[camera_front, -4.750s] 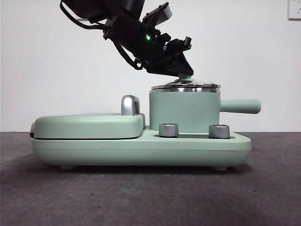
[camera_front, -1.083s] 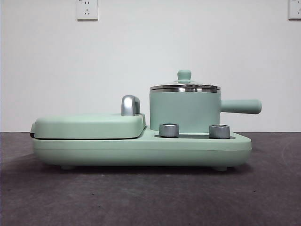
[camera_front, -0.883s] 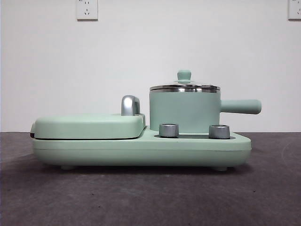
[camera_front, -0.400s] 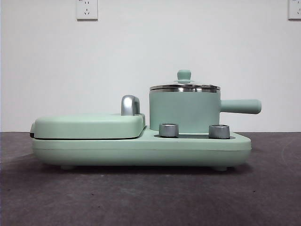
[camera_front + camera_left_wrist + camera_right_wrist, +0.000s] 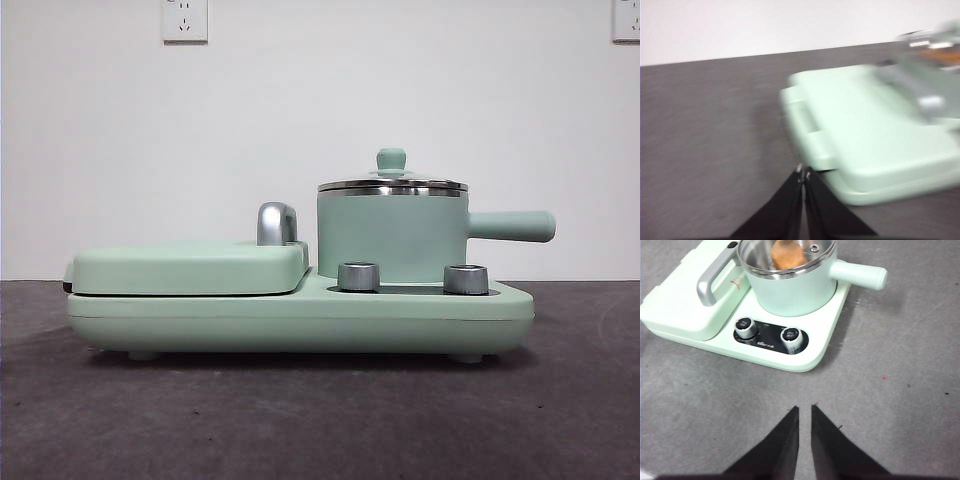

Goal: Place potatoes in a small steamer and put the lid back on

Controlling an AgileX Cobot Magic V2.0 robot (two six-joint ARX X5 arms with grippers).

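Observation:
The small steamer (image 5: 392,235) stands on the right part of the mint-green base, its side handle (image 5: 512,226) pointing right. The lid (image 5: 392,185) sits flat on its steel rim, knob (image 5: 391,160) upright. In the right wrist view the potato (image 5: 787,255) lies inside the steamer (image 5: 790,290), seen through the lid's glass (image 5: 752,252). My right gripper (image 5: 805,407) hovers well back from the base, its jaws almost together and holding nothing. My left gripper (image 5: 803,172) is shut and empty, beside the griddle end of the base in a blurred view. Neither arm shows in the front view.
The flat griddle cover (image 5: 190,265) lies shut on the base's (image 5: 300,320) left part, with a steel handle (image 5: 277,222) along its right edge. Two steel dials (image 5: 359,276) (image 5: 466,279) face forward. Dark table surface (image 5: 320,420) surrounds the appliance; a white wall stands behind.
4.5 s ago a gripper was on the lid's knob above the steamer; it has since left the front view, leaving the lid seated. Nothing on the table has moved in the last second.

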